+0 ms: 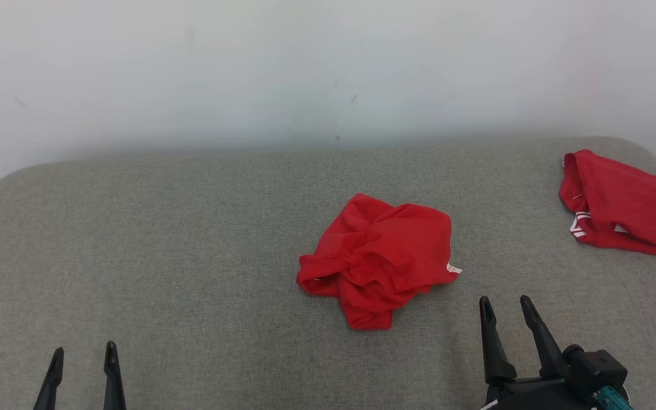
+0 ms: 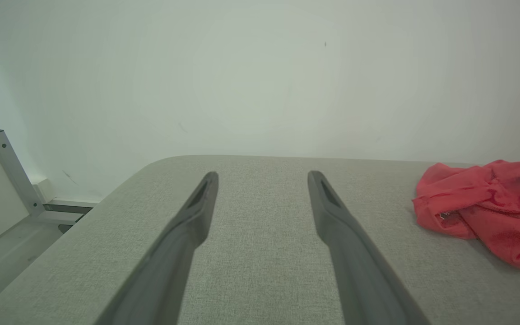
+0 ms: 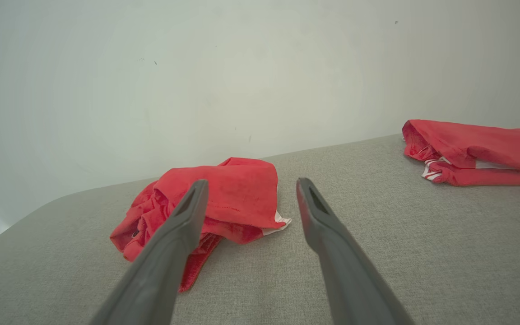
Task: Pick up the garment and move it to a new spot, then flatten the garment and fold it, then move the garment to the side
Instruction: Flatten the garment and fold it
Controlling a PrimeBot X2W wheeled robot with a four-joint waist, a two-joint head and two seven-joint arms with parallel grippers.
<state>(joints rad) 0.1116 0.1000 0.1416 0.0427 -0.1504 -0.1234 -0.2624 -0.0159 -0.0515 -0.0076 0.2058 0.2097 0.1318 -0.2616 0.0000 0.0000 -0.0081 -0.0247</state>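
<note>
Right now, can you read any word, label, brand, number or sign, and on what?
No readable text anywhere.
The crumpled red garment: white trim only; a tiny pale patch in its folds may be a tag, too small to read.
The second red garment: white stripes, no letters.
The grey surface and the wall: no writing.

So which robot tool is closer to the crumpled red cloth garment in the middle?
The right. The right tool sits open just below and right of the crumpled red cloth garment in the head view; the left tool is far off at lower left.
</note>
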